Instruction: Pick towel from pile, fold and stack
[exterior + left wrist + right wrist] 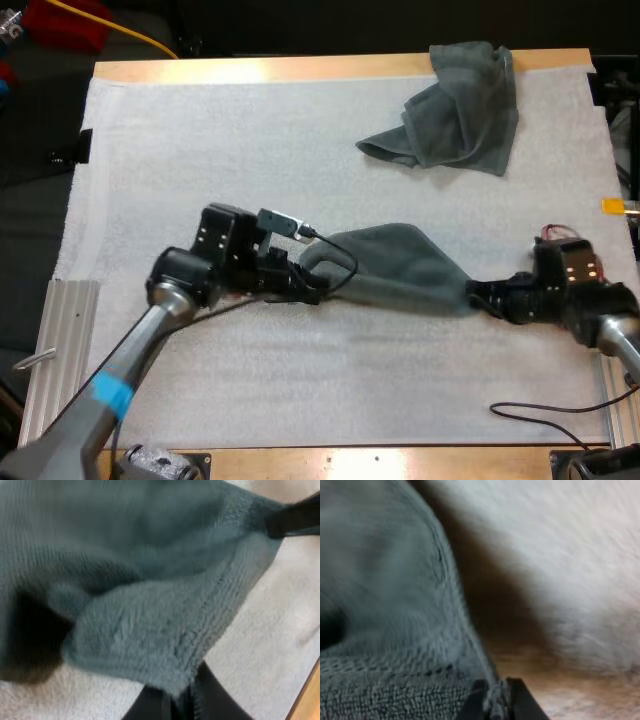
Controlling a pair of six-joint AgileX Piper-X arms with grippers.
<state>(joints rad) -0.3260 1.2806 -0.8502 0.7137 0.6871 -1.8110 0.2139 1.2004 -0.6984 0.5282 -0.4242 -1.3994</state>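
So at this point I had one towel [400, 265] off the pile and strung out low over the middle of the mat [200, 150]. The left gripper [312, 285] was pinched on one end and the right gripper [478, 296] was clamped on the other. No fold yet, no stack started, I'd say. A crumpled towel [455, 105] sat at the mat's far right corner, waiting.

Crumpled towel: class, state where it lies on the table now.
In the high view the crumpled towel lies at the far right of the white mat, its top reaching the far edge of the wooden table, well beyond the stretched towel.
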